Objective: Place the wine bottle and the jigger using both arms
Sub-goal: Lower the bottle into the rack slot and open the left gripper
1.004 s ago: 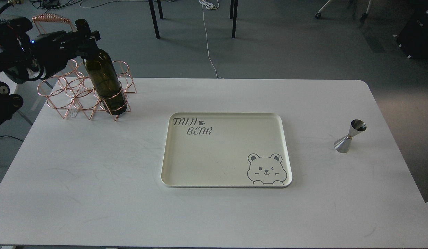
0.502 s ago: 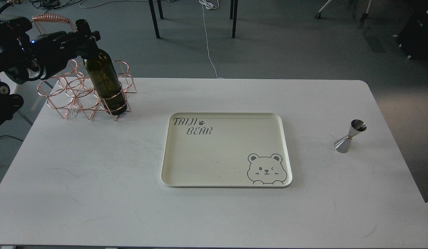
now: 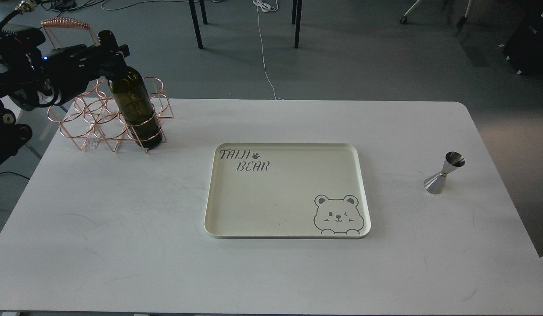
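Note:
The dark green wine bottle [image 3: 133,103] stands tilted in the front right ring of a copper wire rack [image 3: 84,123] at the table's far left. My left gripper [image 3: 112,55] comes in from the left and is closed around the bottle's neck, just below its mouth. The silver jigger [image 3: 444,173] stands upright and alone on the table at the right, far from either arm. My right gripper is out of view; only a bit of black cable shows at the right edge.
A cream tray [image 3: 280,197] printed with a bear and "TAIJI BEAR" lies in the middle of the white table [image 3: 122,228]. Chair legs and cables are on the floor beyond the table's far edge.
My left gripper and the bottle's neck have moved slightly down and to the right; the bottle sits a little lower in the rack. The jigger and tray have not moved.

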Controlling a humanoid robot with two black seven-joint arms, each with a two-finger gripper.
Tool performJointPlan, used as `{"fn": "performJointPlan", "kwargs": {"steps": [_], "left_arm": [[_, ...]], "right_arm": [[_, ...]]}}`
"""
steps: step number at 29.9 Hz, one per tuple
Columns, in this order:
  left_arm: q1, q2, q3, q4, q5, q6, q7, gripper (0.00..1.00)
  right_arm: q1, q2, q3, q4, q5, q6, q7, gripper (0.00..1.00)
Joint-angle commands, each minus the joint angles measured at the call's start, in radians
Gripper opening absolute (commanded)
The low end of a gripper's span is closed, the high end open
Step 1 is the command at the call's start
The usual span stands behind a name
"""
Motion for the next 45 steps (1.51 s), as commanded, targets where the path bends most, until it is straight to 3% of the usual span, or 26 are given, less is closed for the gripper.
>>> {"fn": "performJointPlan", "kwargs": {"steps": [1,12,19,29,31,32,36,41,45], "left_arm": [[-0.001,0.001,0.001,0.002,-0.002,0.000,0.008,0.20],[-0.001,-0.004,0.001,0.002,-0.008,0.000,0.008,0.32],[-0.001,-0.004,0.001,0.002,-0.008,0.000,0.006,0.68],[-0.001,-0.016,-0.001,0.002,-0.010,0.000,0.009,0.76],[0.000,-0.018,-0.001,0.002,-0.010,0.000,0.005,0.74],[0.000,-0.018,0.001,0.002,-0.010,0.001,0.005,0.68],[-0.001,-0.013,0.019,0.002,0.002,0.001,-0.005,0.23],[-0.003,-0.018,0.022,0.002,0.001,0.001,-0.005,0.16],[-0.004,-0.016,0.022,0.002,-0.004,0.003,0.003,0.16]], "right_arm": [[0.001,0.000,0.000,0.000,0.001,0.000,0.002,1.00],[0.001,0.000,0.000,0.000,-0.001,0.000,0.002,1.00],[0.001,0.000,0.000,0.000,-0.001,0.000,0.002,1.00],[0.001,0.000,0.000,0.000,-0.001,0.000,0.002,1.00],[0.001,0.000,0.000,0.000,-0.001,0.000,0.002,1.00],[0.001,0.000,0.000,0.000,0.001,0.000,0.002,1.00],[0.001,0.000,0.000,0.000,-0.001,0.000,0.002,1.00],[0.001,0.000,0.000,0.000,0.001,0.000,0.002,1.00],[0.001,0.000,0.000,0.000,-0.001,0.000,0.002,1.00]]}}
